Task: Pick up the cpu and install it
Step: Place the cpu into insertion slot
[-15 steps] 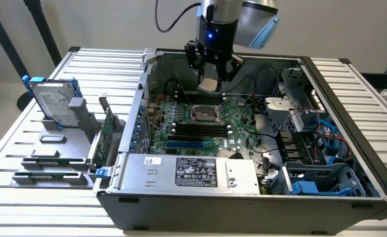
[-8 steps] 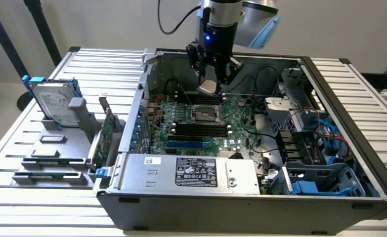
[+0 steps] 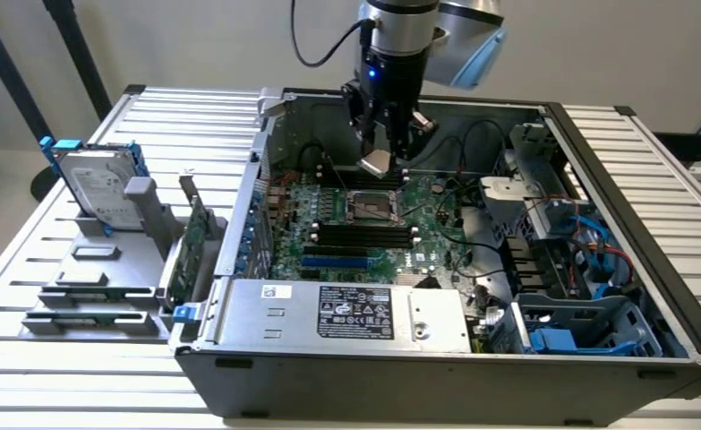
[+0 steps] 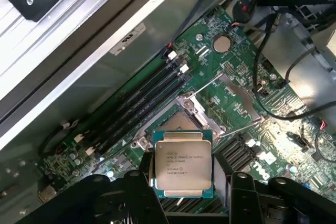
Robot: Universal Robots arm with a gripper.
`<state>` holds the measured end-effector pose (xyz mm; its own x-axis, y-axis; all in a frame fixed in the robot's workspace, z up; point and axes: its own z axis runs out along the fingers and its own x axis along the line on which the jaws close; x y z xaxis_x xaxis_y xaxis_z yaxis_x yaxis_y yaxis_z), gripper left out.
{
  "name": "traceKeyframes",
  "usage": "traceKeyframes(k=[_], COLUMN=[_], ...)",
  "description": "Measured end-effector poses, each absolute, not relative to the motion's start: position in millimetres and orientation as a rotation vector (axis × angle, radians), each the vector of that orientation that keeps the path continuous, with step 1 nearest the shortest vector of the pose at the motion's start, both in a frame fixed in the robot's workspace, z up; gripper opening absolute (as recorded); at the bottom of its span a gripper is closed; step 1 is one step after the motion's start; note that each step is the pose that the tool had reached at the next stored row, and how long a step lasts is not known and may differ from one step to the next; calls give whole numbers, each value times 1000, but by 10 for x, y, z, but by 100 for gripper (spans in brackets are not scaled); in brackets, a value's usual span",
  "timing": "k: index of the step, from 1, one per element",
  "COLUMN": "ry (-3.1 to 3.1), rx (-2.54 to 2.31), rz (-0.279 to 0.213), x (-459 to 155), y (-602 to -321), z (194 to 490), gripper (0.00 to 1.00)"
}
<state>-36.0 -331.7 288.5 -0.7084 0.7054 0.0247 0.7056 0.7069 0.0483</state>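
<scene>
We hold chip (image 4: 181,162) by edges, gripper (image 3: 378,157) clamped on it, over open socket (image 3: 374,208) on board (image 3: 326,255); edge grip likely spares contacts.

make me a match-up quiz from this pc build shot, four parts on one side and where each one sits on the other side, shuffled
Things
1. cpu
2. cpu socket
3. hard drive with blue rails
4. silver box with black label

Places
A. standing in the grey rack outside the case, at the exterior view's left
B. inside the case, along the edge nearest the exterior camera
C. held in the gripper above the motherboard
D. on the motherboard, beside the black memory slots

Pairs: 1-C, 2-D, 3-A, 4-B
</scene>
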Motion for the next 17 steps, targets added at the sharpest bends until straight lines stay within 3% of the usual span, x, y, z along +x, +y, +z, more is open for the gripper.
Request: traceKeyframes(k=[17], ry=[-2686], rx=[-1635], rz=[-85], x=[-359], y=[-3317], z=[2697], gripper=[55])
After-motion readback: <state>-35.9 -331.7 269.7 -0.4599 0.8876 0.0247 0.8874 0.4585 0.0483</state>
